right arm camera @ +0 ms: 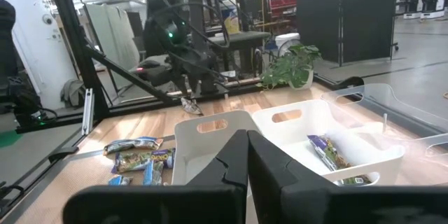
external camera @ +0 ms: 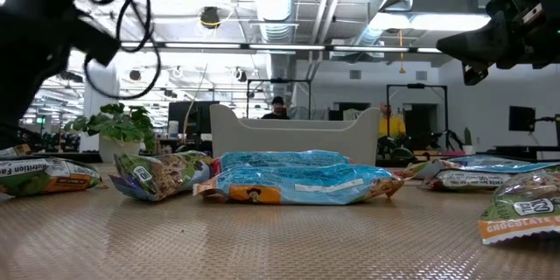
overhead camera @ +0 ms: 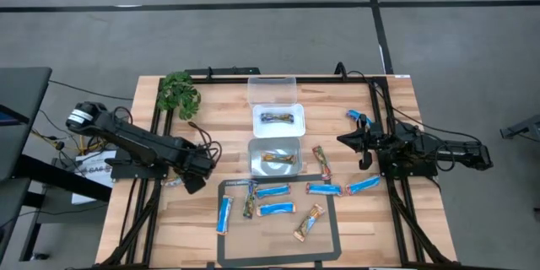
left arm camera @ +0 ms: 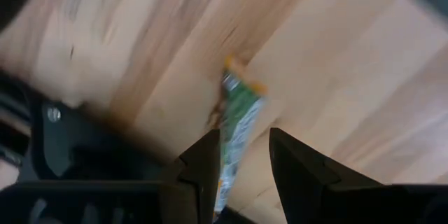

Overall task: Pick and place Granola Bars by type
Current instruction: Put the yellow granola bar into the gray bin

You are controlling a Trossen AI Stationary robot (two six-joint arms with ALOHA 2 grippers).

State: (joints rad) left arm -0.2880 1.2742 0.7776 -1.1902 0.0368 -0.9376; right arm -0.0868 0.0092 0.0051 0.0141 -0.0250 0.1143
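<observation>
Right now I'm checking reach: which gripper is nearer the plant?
Left. The left gripper is just below the plant at the table's left; the right gripper is far across.

A: Where is the left gripper (overhead camera: 196, 177)?
B: Near the table's (overhead camera: 211, 131) left edge, its arm reaching in from off the table, fingers (left arm camera: 207, 161) closing on a green-wrapped granola bar (left arm camera: 236, 126).
A: The right gripper (overhead camera: 344, 140)?
B: Above the table's right side, raised, fingers pressed together, holding nothing.
</observation>
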